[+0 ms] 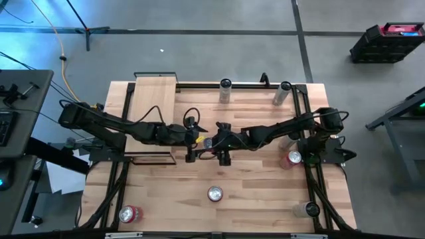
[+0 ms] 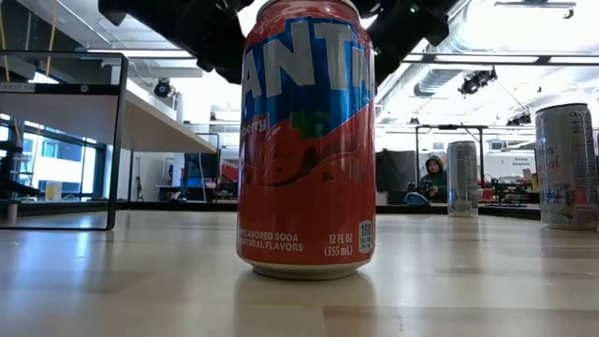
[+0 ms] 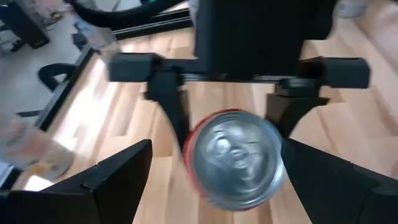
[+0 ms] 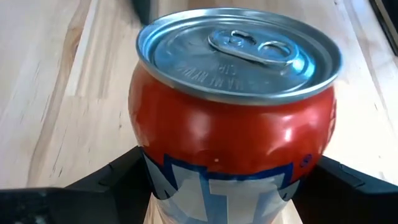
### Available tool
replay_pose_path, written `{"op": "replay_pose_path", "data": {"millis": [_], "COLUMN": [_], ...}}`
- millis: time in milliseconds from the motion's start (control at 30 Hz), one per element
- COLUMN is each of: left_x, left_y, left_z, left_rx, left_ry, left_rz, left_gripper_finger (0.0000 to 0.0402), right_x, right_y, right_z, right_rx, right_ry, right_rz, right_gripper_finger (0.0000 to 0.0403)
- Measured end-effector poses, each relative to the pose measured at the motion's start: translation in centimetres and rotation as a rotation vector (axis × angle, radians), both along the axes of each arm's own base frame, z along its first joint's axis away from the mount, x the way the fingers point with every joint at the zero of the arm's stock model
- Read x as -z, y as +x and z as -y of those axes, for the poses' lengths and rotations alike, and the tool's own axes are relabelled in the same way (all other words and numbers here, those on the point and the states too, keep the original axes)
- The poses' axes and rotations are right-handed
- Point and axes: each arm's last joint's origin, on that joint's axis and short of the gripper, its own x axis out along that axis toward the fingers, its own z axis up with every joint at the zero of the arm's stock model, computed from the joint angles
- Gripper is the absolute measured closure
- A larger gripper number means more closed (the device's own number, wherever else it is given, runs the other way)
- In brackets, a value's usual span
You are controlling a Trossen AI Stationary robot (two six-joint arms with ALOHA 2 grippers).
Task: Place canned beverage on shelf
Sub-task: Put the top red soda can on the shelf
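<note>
A red canned beverage [image 1: 208,142] with a silver top sits at the table's middle, between my two grippers. My right gripper [image 4: 229,158] comes from the table's right and is shut on the can [image 4: 236,124]. My left gripper [image 3: 216,149] comes from the left and stands open, one finger on either side of the can [image 3: 236,158]. A gap shows at one finger. At the other I cannot tell whether it touches. The shelf [image 1: 154,99], a pale board in a black frame, stands at the far left of the table. My right gripper pinches the can's side wall [image 4: 152,165], below its shoulder, between its two fingers [image 3: 174,109]. The fingers slant down from the table's right side. The can leans with its top toward my left arm. Its bottom is hidden, so whether it is clear of the table does not show.
Two tall silver cans [image 1: 226,89] [image 1: 283,93] stand at the far edge and a red can [image 1: 294,157] at the right. Another red soda can [image 1: 214,193] stands near the middle front and fills the low view [image 2: 304,140]. Cans [image 1: 129,214] [image 1: 307,210] stand at both near corners.
</note>
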Motion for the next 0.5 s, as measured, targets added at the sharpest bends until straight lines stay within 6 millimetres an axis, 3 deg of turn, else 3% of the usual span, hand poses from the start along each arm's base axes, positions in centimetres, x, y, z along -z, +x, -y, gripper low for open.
{"op": "replay_pose_path", "data": {"millis": [267, 500], "left_x": [1.9, 2.0], "left_y": [1.4, 1.6], "left_z": [0.1, 0.2], "left_rx": [-0.012, 0.011], "left_ry": [0.037, 0.025], "left_rz": [-0.020, -0.006], "left_gripper_finger": [0.0055, 0.0055], "right_x": [-1.1, -1.1], "right_y": [0.5, 0.5], "right_z": [-0.3, -0.5], "right_rx": [-0.042, -0.059], "right_ry": [0.005, 0.014], "right_rz": [0.027, 0.020], "right_gripper_finger": [0.0110, 0.0110]}}
